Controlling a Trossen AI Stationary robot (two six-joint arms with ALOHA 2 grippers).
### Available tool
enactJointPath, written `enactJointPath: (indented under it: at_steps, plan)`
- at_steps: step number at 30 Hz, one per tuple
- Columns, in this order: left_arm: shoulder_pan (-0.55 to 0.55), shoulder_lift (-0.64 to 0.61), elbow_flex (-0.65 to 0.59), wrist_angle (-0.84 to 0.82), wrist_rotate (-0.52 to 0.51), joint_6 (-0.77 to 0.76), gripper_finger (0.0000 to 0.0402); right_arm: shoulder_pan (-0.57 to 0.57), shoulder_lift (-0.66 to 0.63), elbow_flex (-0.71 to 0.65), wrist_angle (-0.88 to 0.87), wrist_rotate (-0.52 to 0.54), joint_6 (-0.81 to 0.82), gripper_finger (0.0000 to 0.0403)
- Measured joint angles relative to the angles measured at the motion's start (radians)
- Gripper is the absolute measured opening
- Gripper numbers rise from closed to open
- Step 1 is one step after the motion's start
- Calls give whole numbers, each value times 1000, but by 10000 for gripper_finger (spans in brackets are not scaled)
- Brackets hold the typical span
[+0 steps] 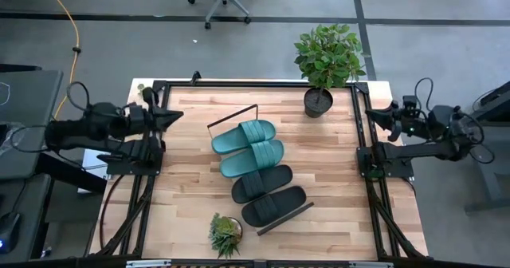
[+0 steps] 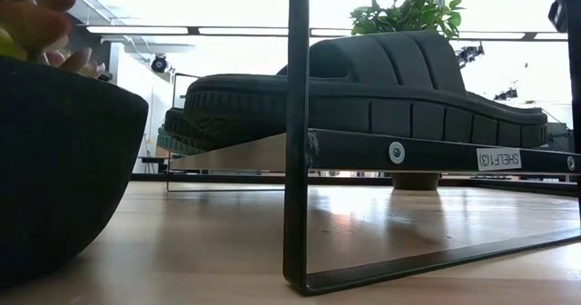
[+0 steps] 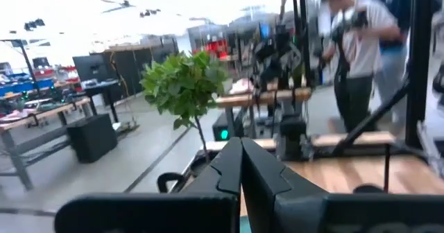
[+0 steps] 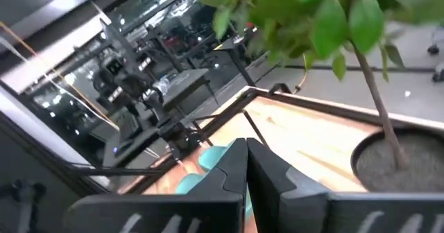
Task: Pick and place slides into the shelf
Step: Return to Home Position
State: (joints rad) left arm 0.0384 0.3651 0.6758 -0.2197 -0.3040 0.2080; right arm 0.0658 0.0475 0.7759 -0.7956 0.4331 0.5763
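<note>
The dark two-finger left gripper (image 1: 177, 114) is hanging over the left edge of the planked wooden table (image 1: 191, 180), with its fingers pressed together and gripping nothing. The matching right gripper (image 1: 369, 112) is hanging over the right edge, likewise closed and empty. Between them, well apart from both, the slanted light-wood shelf (image 2: 408, 151) on its black wire frame (image 1: 231, 116) is carrying all four ribbed rubber slides. The teal-green pair (image 1: 253, 156) is lying beside the black pair (image 1: 261, 183).
</note>
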Motion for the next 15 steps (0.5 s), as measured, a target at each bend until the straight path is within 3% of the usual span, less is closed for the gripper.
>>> enactJointPath:
  at_steps: [4,10,15]
  plan:
    - [0,-82,-140,38,15,-54,0,0,-42,-46,-9,4,63,0]
    - [0,-166,-258,49,50,-123,0,0,-37,-42,-37,23,82,0]
    - [0,-218,-341,76,142,-169,0,0,-42,-41,-25,26,98,0]
